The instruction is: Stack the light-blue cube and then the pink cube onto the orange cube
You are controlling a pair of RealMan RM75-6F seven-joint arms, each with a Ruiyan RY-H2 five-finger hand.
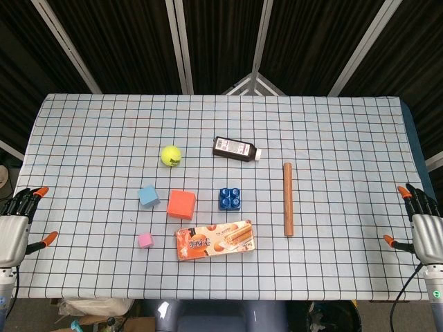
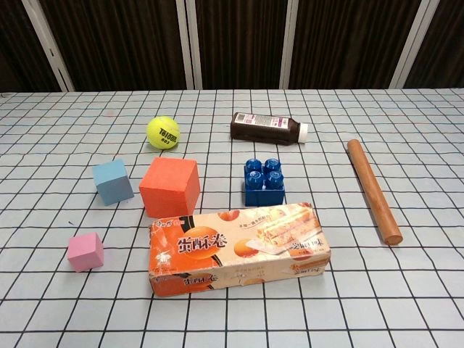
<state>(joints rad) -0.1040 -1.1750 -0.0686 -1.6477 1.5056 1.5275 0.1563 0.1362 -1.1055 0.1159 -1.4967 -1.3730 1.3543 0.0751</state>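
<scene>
Cardboard, glossy and printed with wafer rolls, forms the one flat snack box lying nearest the front edge of the grid-patterned tablecloth. Three plain, matte cubes are seen unstacked: the small pink cube just left of the box, the larger orange cube just behind the box, and the light-blue cube near the orange cube's left side, apart from it. One studded blue toy brick stands right of the orange cube. One wooden dowel lies lengthwise further right. Farther back, one fuzzy yellow tennis ball and one dark bottle on its side are seen. The left hand and right hand are held at the table's side edges, fingers apart, holding nothing.
</scene>
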